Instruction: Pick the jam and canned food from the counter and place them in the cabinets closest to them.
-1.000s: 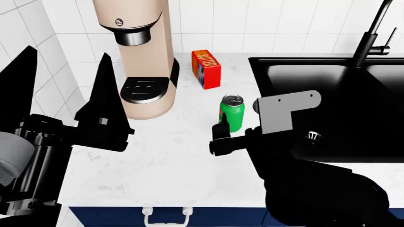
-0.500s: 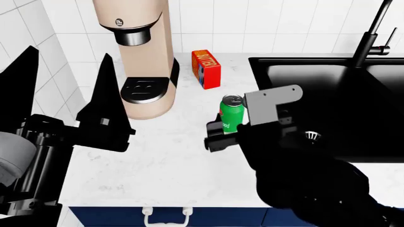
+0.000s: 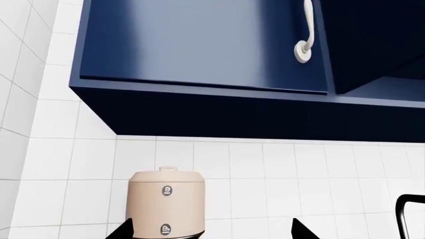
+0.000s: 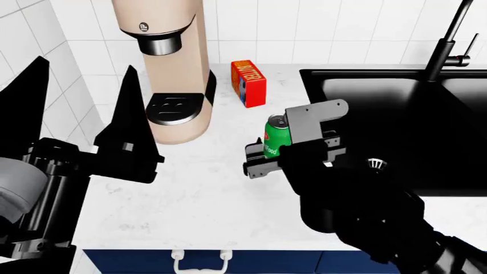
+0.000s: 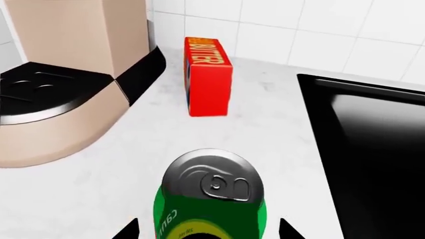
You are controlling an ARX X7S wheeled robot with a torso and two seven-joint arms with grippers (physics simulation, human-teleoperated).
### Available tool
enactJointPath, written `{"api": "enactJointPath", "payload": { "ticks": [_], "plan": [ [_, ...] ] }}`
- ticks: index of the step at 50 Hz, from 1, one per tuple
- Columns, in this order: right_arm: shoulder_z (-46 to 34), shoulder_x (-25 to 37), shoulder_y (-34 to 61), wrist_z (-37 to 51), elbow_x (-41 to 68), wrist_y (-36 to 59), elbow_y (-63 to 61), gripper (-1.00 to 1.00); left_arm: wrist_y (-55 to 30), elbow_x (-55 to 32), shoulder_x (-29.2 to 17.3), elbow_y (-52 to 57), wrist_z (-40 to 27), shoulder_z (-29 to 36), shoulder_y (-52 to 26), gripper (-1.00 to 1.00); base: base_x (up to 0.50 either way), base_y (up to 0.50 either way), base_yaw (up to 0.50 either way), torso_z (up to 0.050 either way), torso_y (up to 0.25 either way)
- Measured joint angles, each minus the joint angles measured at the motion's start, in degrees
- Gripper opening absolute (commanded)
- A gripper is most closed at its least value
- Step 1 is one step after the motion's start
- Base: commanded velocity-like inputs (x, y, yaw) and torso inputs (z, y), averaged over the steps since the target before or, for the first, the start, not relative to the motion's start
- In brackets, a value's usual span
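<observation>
Right gripper (image 4: 293, 153) now closer — canned food (image 4: 278, 137) between its fingers

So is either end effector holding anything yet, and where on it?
Nothing is held. The right end effector is open around the can, fingers flanking its upper body. The left end effector is open and empty.

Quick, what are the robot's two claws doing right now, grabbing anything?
Left gripper: open, holding nothing, raised beside the coffee machine.
Right gripper: open, fingers either side of the canned food, not yet closed on it.
</observation>
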Motion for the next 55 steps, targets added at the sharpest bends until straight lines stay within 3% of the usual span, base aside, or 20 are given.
{"api": "enactJointPath", "payload": {
  "ticks": [13, 14, 42, 55],
  "plan": [
    [-0.56, -1.53, 0.55, -2.18, -0.98, -0.68, 4.47, 1.0, 0.2, -0.16, -0.33, 0.01, -0.35, 0.32, -0.1, 1.0, 0.0, 0.0, 0.0, 0.0, 0.0],
    [-0.59, -1.61, 0.57, -2.28, -1.02, -0.71, 4.71, -1.0, 0.22, -0.16, -0.35, 0.01, -0.37, 0.35, -0.11, 1.0, 0.0, 0.0, 0.0, 0.0, 0.0],
    [0.19, 0.19, 0.39, 1.64, 1.05, -0.91, -1.71, -1.0, 0.57, -0.7, -0.9, -0.65, -1.16, 0.86, -0.69, 1.0, 0.0, 0.0, 0.0, 0.0, 0.0],
    [3.94, 3.88, 5.49, 9.72, 6.91, 2.48, -14.92, -1.0, -5.63, -5.48, -2.0, -1.74, -5.36, 1.19, -9.02, 1.0, 0.0, 0.0, 0.0, 0.0, 0.001]
  ]
}}
